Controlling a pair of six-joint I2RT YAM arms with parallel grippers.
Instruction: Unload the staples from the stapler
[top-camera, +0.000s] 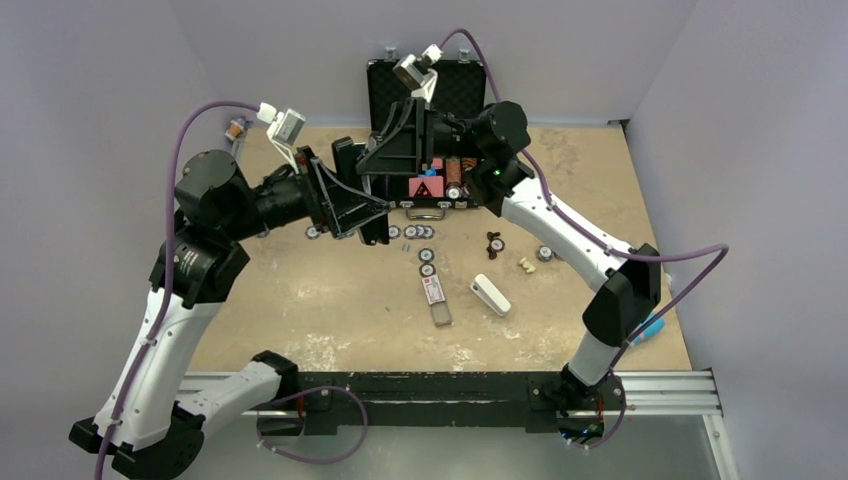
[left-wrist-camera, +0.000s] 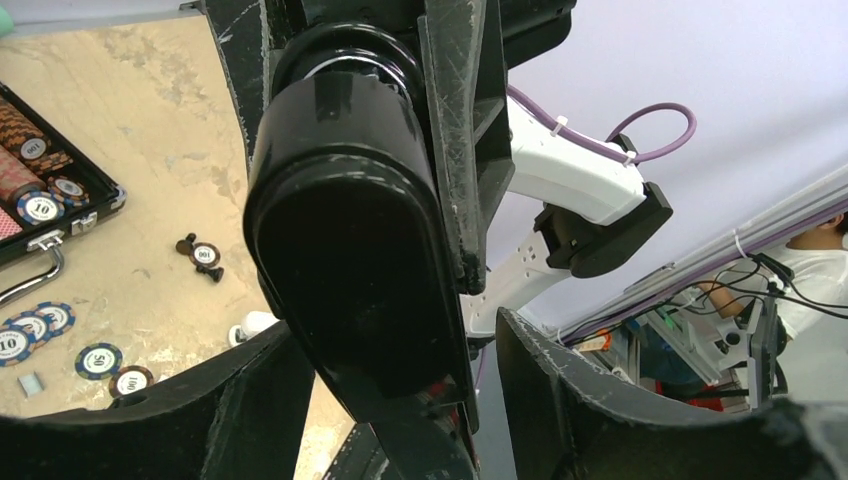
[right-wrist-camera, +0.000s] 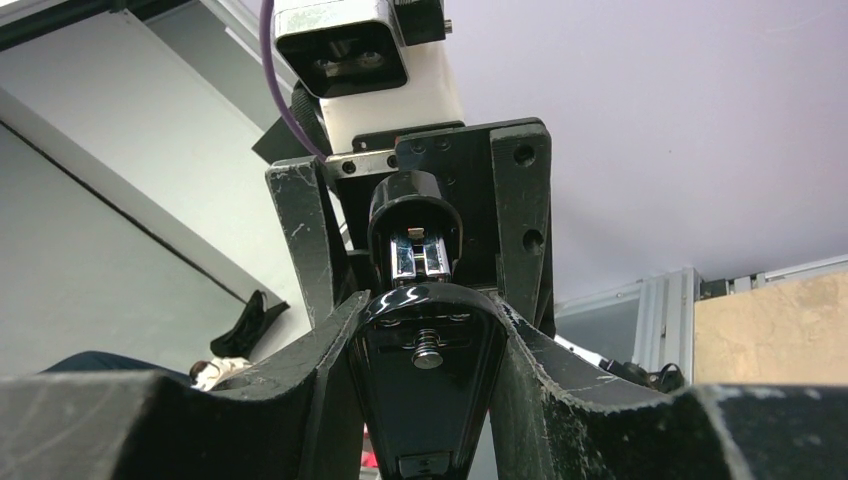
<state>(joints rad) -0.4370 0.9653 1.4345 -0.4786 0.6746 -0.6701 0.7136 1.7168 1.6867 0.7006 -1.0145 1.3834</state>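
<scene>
Jaws of the left gripper (left-wrist-camera: 400, 335), seen from the left wrist, are held apart on either side of the stapler (left-wrist-camera: 350, 250), with a gap on one side; nothing is clamped. From the right wrist, the stapler's black base is gripped firmly by the right gripper (right-wrist-camera: 425, 310), and the silvery channel (right-wrist-camera: 415, 258) is seen above it. From above, both grippers are found together over the table (top-camera: 330, 310), before the black case (top-camera: 470, 85). No staples can be made out, so unloading is judged not finished.
</scene>
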